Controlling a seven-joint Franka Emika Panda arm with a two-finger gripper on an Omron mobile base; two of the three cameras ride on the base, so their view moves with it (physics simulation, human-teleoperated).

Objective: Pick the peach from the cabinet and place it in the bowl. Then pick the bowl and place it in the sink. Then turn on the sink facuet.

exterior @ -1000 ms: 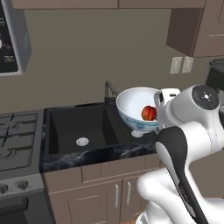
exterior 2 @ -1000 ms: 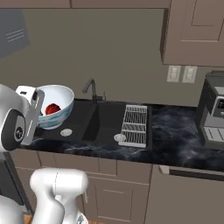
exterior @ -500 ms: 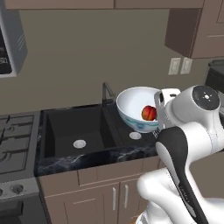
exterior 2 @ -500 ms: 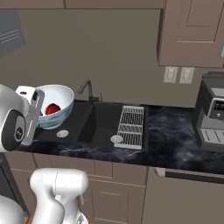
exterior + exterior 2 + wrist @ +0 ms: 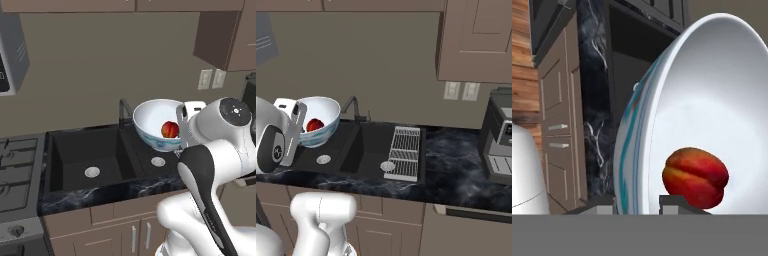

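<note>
1. Bowl [image 5: 156, 124] held in the air above the sink [image 5: 87, 155], tilted, rim toward the left base camera; seen in the right base view [image 5: 320, 120] over the left basin.
2. Peach [image 5: 170, 129] inside the bowl, resting against the lower inner wall, on the side near the gripper [image 5: 638, 202]; red-orange against white in the hand view [image 5: 695, 176] and a red patch in the right base view [image 5: 314, 124].
3. Fingers [image 5: 679, 202] clenched on the bowl's rim: one tip inside just under the peach, the other outside the wall by the blue-tinted stripe.
4. Sink: black double basin set in the black marbled tabletop [image 5: 456, 165]; round silver drain [image 5: 92, 172] in the left basin, second drain [image 5: 158, 161] below the bowl. Dark faucet [image 5: 352, 106] at the back edge, just behind the bowl in the left base view.
5. Grey slatted drying rack [image 5: 404, 157] lying across the right side of the sink.
6. Coffee machine [image 5: 499, 135] on the tabletop at far right, well apart from the sink. No brand or lettering legible on it, probably too small to resolve.
7. Two white wall outlets [image 5: 461, 90] on the backsplash; plates blank.
8. Stove [image 5: 17, 172] left of the sink, knob [image 5: 16, 230] on its front; no markings readable.
9. Brown upper cabinet [image 5: 476, 40] above the outlets, door closed.
10. Brown drawers and doors [image 5: 557, 130] below the tabletop, grey handles, no labels.
</note>
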